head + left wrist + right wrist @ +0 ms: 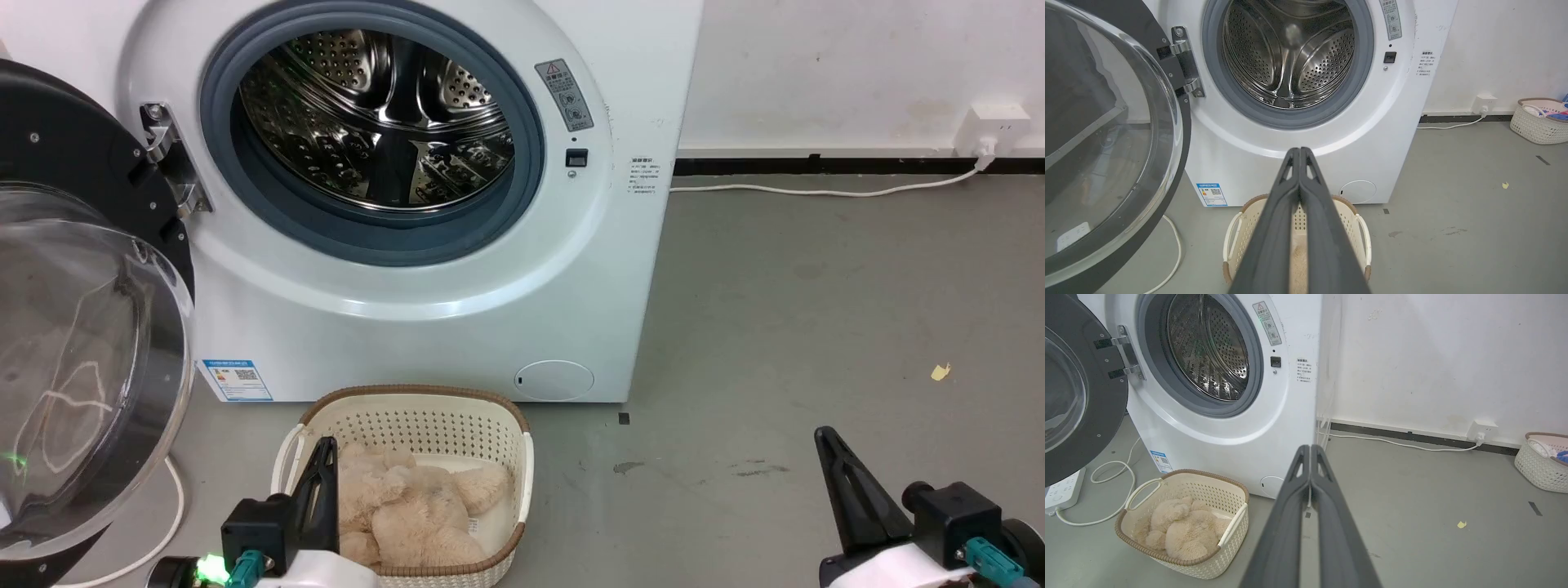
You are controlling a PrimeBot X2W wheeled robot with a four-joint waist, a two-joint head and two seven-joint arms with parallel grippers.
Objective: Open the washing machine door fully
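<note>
The white washing machine stands ahead with its steel drum exposed. Its washing machine door, black-ringed with a bulging clear glass bowl, is swung wide out to the left on its metal hinge; the door shows in both wrist views too. My left gripper is shut and empty, low over the basket, apart from the door. My right gripper is shut and empty over bare floor at the right. In the wrist views the left gripper and right gripper have their fingers pressed together.
A cream basket holding a beige plush toy sits on the floor in front of the washer. A white cable runs to a wall socket. A power strip lies left; another basket stands far right.
</note>
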